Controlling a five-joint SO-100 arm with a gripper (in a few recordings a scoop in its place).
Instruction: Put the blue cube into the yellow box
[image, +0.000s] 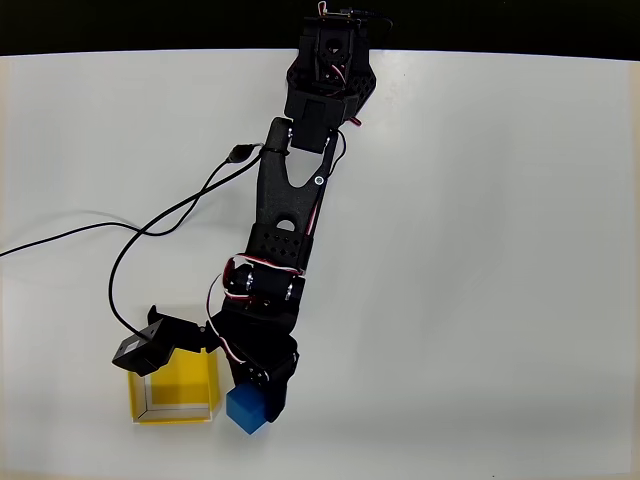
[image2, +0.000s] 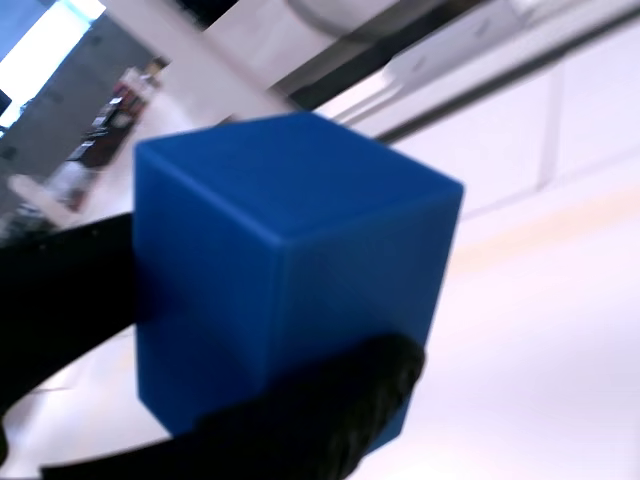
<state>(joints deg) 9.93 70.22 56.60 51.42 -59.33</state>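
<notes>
While the fingers (image: 262, 398) are closed on the cube (image: 246, 408), holding it just right of the box (image: 174, 396) in the overhead view, the main risk I see is a slip. In the wrist view one dark finger (image2: 330, 415) covers only the low corner of the cube (image2: 290, 270), so the grip may be shallow. A black module (image: 143, 347) with a cable sits over the far left corner of the box and could catch the thin wall. To the right the table (image: 480, 280) is wide open; its front edge is near.
</notes>
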